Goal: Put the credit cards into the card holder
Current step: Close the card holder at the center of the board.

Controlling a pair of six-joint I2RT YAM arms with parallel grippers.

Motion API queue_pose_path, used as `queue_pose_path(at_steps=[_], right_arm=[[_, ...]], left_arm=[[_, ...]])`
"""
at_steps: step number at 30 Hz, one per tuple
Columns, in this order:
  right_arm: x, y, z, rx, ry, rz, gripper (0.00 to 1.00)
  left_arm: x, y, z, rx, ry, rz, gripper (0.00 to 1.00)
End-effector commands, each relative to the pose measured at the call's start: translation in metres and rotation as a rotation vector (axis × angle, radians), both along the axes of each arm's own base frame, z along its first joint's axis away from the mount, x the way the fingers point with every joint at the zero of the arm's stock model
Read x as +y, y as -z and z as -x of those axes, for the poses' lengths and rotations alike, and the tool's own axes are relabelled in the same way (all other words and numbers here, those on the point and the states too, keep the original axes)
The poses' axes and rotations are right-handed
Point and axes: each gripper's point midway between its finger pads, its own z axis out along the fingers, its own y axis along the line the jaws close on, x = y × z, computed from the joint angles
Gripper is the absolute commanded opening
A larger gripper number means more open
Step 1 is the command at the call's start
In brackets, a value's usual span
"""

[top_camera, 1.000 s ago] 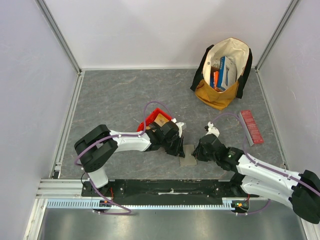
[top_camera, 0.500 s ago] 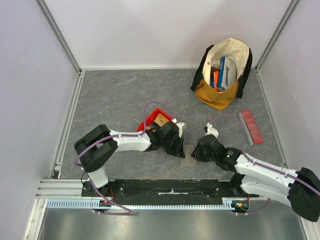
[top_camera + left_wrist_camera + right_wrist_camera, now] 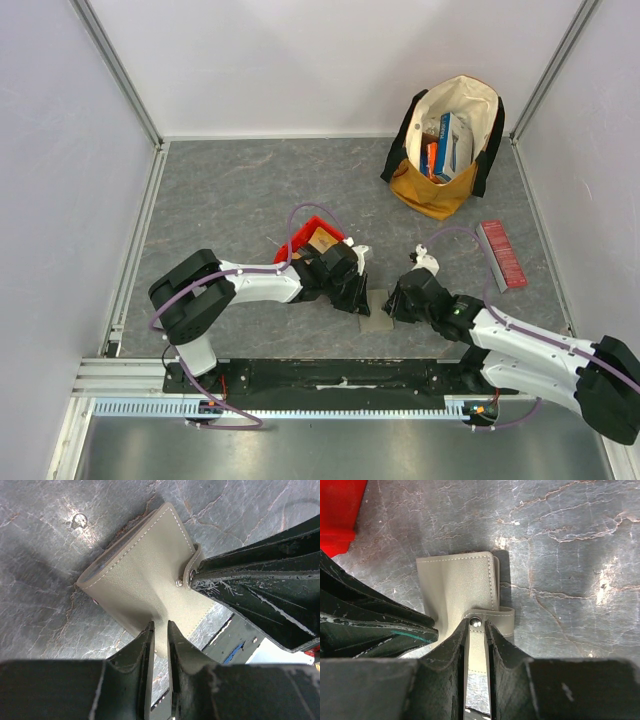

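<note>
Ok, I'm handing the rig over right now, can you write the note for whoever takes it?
Left end effector: shut on the card holder, at its edge.
Right end effector: around the snap strap; grip unclear.
Card holder: folded shut on the table, between the arms.
Done: nothing certain; neither end effector holds a card.
Left: open the holder, fetch cards, sleeve them. A tan item lies in the red bin.

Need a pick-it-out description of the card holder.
From the red bin mid-table, go right and toward the near edge. The card holder lies there on the grey table. It's the only grey-olive square: stitched edge, snap strap; the bin is red and walled.
</note>
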Motion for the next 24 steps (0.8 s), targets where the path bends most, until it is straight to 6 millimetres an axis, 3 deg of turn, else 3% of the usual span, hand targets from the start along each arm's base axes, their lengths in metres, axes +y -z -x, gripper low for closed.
queue_pose_path(at_steps=[1, 11, 15, 24], right_arm=[[-0.002, 0.002, -0.006, -0.02, 0.005, 0.017, 0.24], [0.011, 0.005, -0.007, -0.011, -0.055, 0.012, 0.24], [0.013, 0.006, -0.005, 0.003, -0.087, 0.03, 0.17], [-0.001, -0.034, -0.022, -0.116, -0.021, 0.041, 0.23]], left_arm=[[-0.009, -0.008, 0.003, -0.019, 0.049, 0.024, 0.22], [-0.011, -0.003, 0.005, -0.012, 0.062, 0.016, 0.22], [-0.01, -0.001, 0.004, -0.012, 0.048, 0.006, 0.22], [-0.004, -0.007, -0.007, -0.05, -0.018, -0.025, 0.26]])
